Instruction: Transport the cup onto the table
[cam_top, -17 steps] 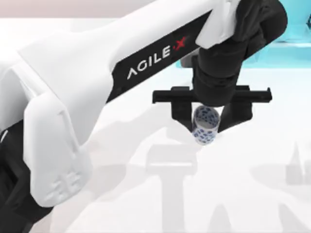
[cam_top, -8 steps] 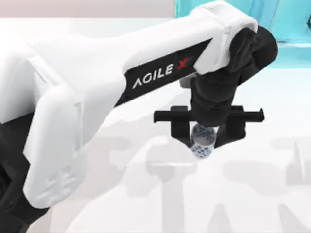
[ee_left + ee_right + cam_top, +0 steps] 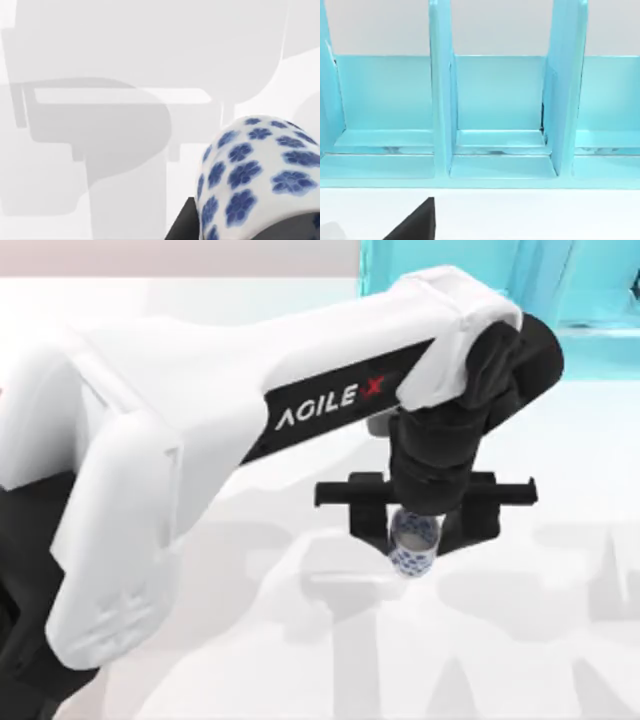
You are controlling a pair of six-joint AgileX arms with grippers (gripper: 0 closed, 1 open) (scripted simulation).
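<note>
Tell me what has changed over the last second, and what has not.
The left gripper has carried the cup toward the near edge of the top view and slightly left, away from the turquoise shelf, more of which is now uncovered behind the arm. Its fingers stay shut on the cup throughout, nothing was released, and the cup's tilt looks the same. The table is unchanged.

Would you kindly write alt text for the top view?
The left gripper holds the blue-patterned white cup between its fingers above the white table, its white arm reaching in from the left. A turquoise shelf unit stands behind.
</note>
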